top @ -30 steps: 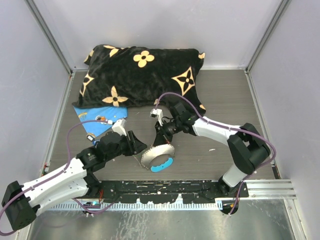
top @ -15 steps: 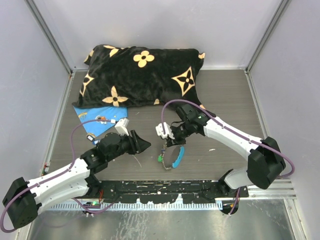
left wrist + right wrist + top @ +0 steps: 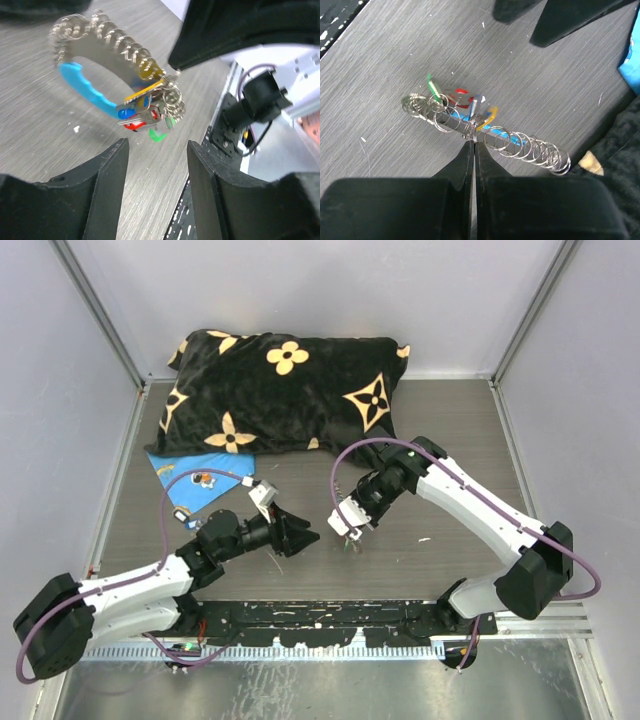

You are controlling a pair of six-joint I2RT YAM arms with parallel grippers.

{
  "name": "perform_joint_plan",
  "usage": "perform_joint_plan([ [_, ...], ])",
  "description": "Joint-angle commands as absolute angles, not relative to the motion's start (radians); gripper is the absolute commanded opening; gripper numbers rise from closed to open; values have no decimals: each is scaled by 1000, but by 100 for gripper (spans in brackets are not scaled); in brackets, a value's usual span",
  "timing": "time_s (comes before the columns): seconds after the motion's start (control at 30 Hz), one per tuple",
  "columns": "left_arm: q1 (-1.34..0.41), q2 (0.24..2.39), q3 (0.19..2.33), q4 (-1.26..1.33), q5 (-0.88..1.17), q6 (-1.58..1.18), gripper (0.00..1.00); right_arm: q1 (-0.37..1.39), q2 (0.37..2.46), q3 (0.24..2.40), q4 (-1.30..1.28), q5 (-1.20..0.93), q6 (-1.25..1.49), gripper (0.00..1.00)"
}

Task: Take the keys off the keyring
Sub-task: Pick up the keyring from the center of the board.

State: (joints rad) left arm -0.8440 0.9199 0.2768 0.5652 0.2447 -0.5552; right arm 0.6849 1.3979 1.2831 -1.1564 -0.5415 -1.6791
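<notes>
Two grippers face each other over one small bundle. My right gripper [image 3: 472, 146] has its fingers pressed together on a coil of the keyring [image 3: 520, 142], pinching it close to the end where the keys [image 3: 455, 97] bunch. The ring appears to hang from that pinch well above the table [image 3: 450, 440].

In the right wrist view the ring is edge-on. Its long axis crosses my fingertips, with the coils trailing off to one side and the coloured keys clustered on the other. My left gripper [image 3: 156, 167] is spread and holds nothing. The keys lie straight ahead of it, in line with the gap between its fingers and just beyond the tips. The coils and the light-blue section [image 3: 82, 85] stretch up and away from there.

So the left is the free arm and the one placed to reach the keys — the right only has to hold the ring steady. I judge the coming move to be a short forward push by the left, closing on the key cluster rather than on the coils.

A second ago the ring lay as an open loop low between the arms. Now it has swung edge-on under my right fingers, my left arm has come closer to it, and its fingers stand wider apart.
</notes>
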Motion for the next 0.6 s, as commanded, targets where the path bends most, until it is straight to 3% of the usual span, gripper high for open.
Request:
perform_joint_plan([
  [0.0,-905,990,345,802,373,-325,52,685,1353,1367,-1294,-585,-1811,1],
  [0.37,-1023,1138,391,954,399,-46,57,685,1298,1405,-1367,-706,-1817,1],
  [0.57,-1099,1168,395,954,302,-15,51,675,1284,1407,-1386,-760,-1816,1],
])
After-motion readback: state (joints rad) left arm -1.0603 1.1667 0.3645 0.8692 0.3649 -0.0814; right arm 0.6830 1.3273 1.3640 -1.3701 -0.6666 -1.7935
